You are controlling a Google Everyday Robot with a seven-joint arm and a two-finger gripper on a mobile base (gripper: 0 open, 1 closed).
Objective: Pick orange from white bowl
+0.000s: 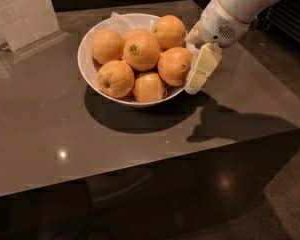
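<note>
The white bowl stands on the table and holds several oranges. The smooth deep-orange orange with a tiny dark speck lies at the bowl's right side. My gripper is at the bowl's right rim, right beside that orange. It looks open, with one cream finger hanging down outside the rim and the other finger showing partly behind it. It holds nothing. An orange with a dark stem scar sits at the top of the pile.
The bowl is on a glossy brown table whose front and right edges are near. A clear sign holder stands at the back left. A white paper lies in the back of the bowl.
</note>
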